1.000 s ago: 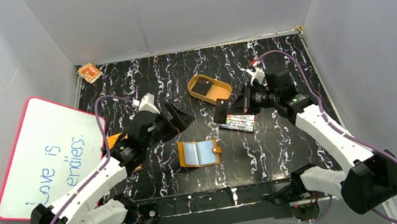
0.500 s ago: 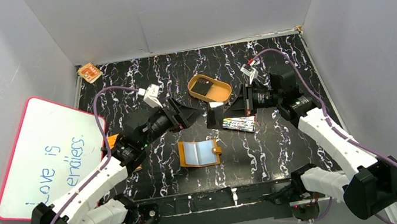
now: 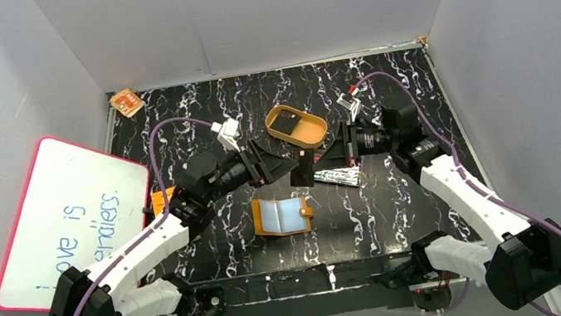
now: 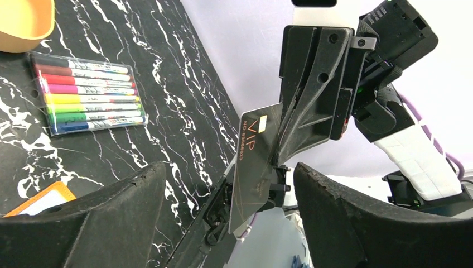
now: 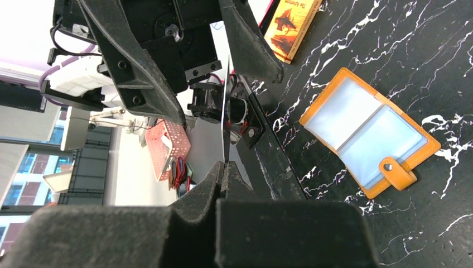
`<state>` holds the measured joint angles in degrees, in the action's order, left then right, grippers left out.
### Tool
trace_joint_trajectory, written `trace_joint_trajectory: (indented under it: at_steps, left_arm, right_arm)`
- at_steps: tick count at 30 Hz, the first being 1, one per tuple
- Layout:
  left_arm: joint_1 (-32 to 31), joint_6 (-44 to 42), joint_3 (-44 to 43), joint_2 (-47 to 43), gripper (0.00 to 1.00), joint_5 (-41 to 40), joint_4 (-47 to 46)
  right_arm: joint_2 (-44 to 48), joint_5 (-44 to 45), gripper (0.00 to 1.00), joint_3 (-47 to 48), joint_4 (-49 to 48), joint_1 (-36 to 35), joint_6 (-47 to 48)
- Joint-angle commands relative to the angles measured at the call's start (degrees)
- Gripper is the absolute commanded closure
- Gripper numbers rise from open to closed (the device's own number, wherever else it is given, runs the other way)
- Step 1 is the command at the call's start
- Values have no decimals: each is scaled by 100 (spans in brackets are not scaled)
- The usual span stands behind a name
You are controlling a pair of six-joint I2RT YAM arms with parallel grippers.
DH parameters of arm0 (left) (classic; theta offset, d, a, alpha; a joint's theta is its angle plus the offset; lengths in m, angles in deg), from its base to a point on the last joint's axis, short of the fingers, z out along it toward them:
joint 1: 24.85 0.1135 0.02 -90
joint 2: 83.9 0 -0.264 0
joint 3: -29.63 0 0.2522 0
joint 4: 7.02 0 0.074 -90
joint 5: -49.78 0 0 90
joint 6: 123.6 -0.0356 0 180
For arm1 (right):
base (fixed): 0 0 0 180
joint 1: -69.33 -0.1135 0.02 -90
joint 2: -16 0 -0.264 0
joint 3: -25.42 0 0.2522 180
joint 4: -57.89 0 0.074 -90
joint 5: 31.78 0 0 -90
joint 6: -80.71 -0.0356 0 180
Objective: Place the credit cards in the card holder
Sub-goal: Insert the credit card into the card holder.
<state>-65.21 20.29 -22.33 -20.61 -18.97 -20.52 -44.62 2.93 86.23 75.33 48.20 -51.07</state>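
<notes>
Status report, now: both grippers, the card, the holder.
Right gripper shut on credit card, airborne. Left gripper open, fingers either side of card. Card holder lies open, nothing on it.

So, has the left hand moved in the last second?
Yes. The left hand has moved right, closer to the tan tray, toward the card in the right hand.

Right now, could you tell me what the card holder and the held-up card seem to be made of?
Card holder: likely leather or imitation, matte orange with a snap tab; glossy pale-blue plastic sleeves inside. Credit card: thin rigid plastic, probably; dark satin face with printed VIP lettering.
</notes>
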Motion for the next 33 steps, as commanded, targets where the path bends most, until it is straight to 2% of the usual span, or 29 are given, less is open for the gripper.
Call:
trace_joint_trajectory:
  at_steps: [1, 5, 9, 16, 23, 28, 31, 33]
  left_arm:
    - [-18, 260, 68, 42, 21, 412, -589]
    - [-20, 364, 74, 161, 27, 572, -776]
    - [-22, 374, 56, 216, 38, 602, -786]
    - [-24, 402, 55, 194, 72, 677, -858]
    - [-20, 551, 126, 210, 98, 627, -1013]
    - [-25, 644, 154, 185, 100, 593, -1086]
    - [-25, 681, 186, 150, 100, 575, -1112]
    - [-24, 730, 234, 125, 100, 553, -1157]
  right_arm:
    - [81, -281, 100, -56, -680, -16, -187]
    - [86, -329, 100, -95, -800, -21, -260]
    - [104, -392, 100, -157, -972, -15, -327]
    - [172, -443, 100, -204, -1192, -27, -430]
    - [220, -292, 100, -302, -1314, -29, -587]
    - [253, -187, 69, -434, -1525, -31, -774]
    - [273, -150, 58, -500, -1663, -29, -919]
    - [267, -137, 54, -566, -1811, -29, -1050]
